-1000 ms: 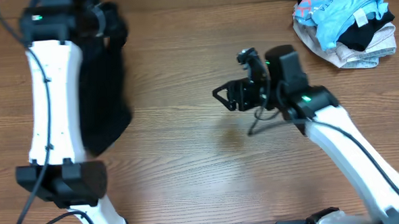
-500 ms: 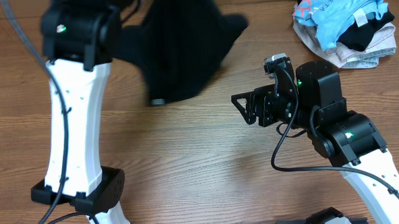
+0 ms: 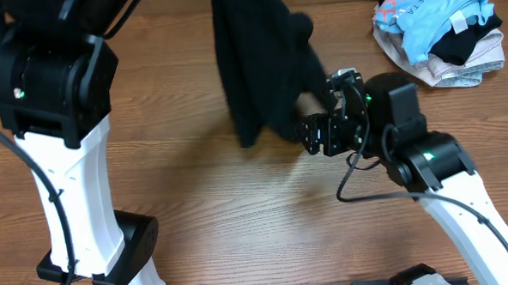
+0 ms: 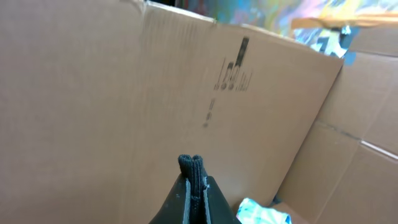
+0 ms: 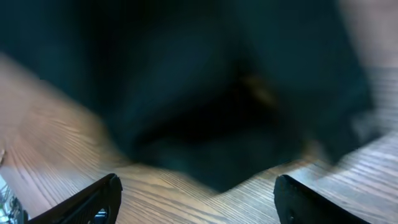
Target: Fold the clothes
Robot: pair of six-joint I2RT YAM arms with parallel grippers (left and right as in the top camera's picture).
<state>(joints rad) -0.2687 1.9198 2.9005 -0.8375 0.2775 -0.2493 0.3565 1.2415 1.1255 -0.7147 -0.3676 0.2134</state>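
The clothes [image 3: 260,73], a plain black garment, hang in a bunch from the top edge of the overhead view down to the table's middle. In the left wrist view my left gripper [image 4: 196,186] is shut on a ribbed fold of the clothes [image 4: 194,165], lifted high off the table. My right gripper [image 3: 309,133] is open, well above the wood, at the hanging garment's lower right edge. The right wrist view shows the blurred clothes [image 5: 205,93] just ahead of the wide-apart right gripper [image 5: 196,193], with nothing between the jaws.
A pile of other garments [image 3: 442,31], light blue, black and cream, lies at the back right corner. Cardboard boxes [image 4: 124,93] stand behind the table. The left arm's white link [image 3: 63,185] rises over the table's left side.
The left arm has swung the black garment from the far left to the table's middle and raised it. The right gripper has opened wider and moved up to the garment's lower edge.
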